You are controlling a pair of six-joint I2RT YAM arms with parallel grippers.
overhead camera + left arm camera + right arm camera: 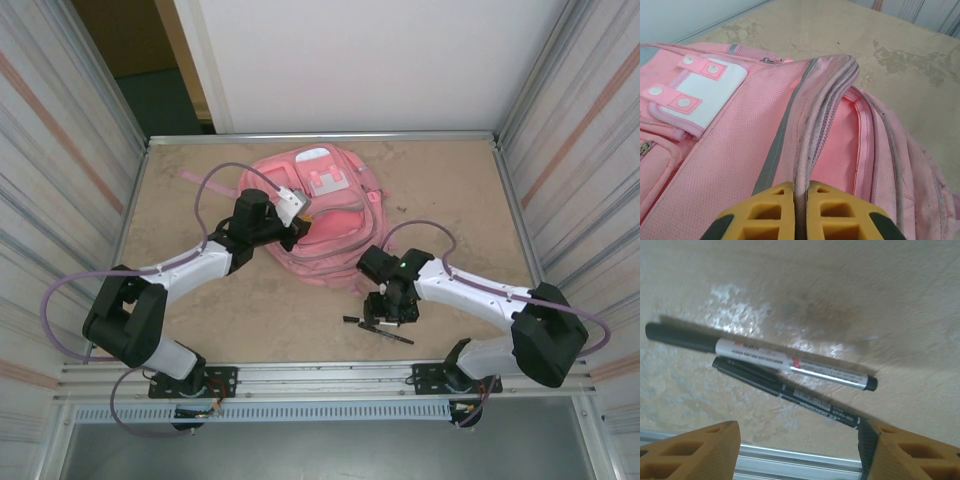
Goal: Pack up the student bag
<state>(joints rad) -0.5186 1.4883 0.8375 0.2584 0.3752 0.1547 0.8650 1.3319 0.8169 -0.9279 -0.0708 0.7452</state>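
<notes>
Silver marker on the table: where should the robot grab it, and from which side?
Mid-barrel on the silver marker, from straight above, jaws across its length. It lies flat on the table, with a black pen close alongside, so a wide grip may catch both.

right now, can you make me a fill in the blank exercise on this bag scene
1. The left pincer is shut on the zipper edge of the ___ student bag.
2. The right pincer hangs open above ___ pens on the table.
3. The silver-barrelled pen has a ___ cap.
Missing words: pink; two; black.
</notes>
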